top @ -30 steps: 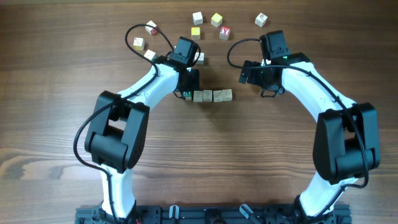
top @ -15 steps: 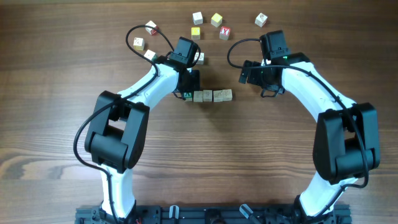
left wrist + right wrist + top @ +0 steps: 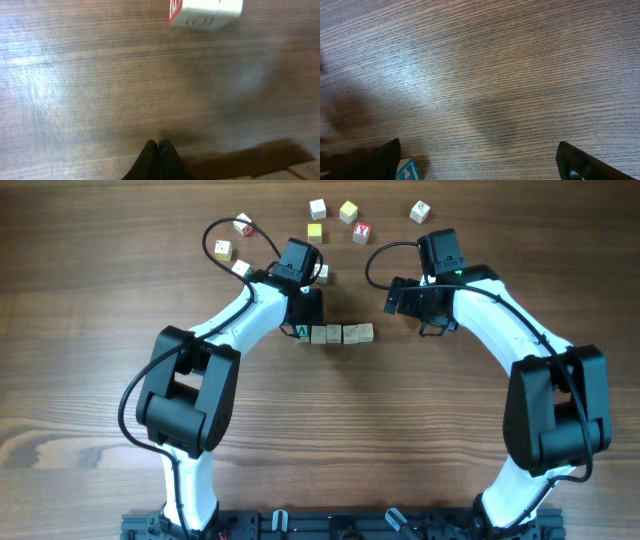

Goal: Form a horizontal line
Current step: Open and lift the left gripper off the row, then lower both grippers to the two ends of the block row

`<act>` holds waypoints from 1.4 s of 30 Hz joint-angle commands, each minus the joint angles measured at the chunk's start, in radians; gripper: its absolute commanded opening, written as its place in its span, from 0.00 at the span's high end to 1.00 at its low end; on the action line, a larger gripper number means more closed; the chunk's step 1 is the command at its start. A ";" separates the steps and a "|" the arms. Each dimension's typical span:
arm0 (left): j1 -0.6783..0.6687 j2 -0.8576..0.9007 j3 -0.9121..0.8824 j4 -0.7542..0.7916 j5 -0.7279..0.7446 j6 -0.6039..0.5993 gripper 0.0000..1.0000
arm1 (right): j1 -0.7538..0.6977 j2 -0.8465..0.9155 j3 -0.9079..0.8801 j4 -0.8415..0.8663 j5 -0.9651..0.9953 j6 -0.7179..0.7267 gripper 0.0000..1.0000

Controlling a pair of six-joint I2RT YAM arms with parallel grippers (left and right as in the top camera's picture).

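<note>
While its 2 fingers are pressed tightly together with nothing between them, the left gripper (image 3: 158, 145) points down close to the bare wood of the table (image 3: 75, 75). In its wrist view a white cube with a red face (image 3: 205, 11) lies ahead at the top edge, and pale cube edges show at the lower right corner. From overhead, that gripper sits at the left end of the horizontal line (image 3: 336, 334), right by the green-faced cube (image 3: 302, 332) that ends the row; whether it touches that cube cannot be told. The line lies mid-table between the 2 arms, its pale cubes edge to edge and running left to right. The right gripper (image 3: 478, 152) has its fingers spread wide over bare wood, holding nothing, near the line's right end. A blue-marked cube (image 3: 408, 171) shows just beside one finger in its wrist view. Loose cubes (image 3: 348, 211) lie scattered along the far side, well apart from the line, and another loose cube (image 3: 321, 273) sits just beside the left wrist.
</note>
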 commanded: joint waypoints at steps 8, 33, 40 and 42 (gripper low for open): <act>0.132 -0.006 0.044 -0.122 -0.126 -0.108 0.96 | 0.002 0.029 0.002 -0.004 -0.008 0.004 0.00; 0.136 -0.005 0.034 -0.278 0.097 -0.088 0.96 | 0.037 0.222 0.000 -0.035 -0.130 0.068 0.96; 0.105 -0.005 0.034 -0.291 0.097 -0.088 0.95 | 0.036 0.221 0.000 -0.035 -0.269 -0.067 0.96; 0.097 -0.005 0.034 -0.291 0.097 -0.088 0.94 | 0.036 0.221 0.000 -0.035 -0.290 -0.085 0.96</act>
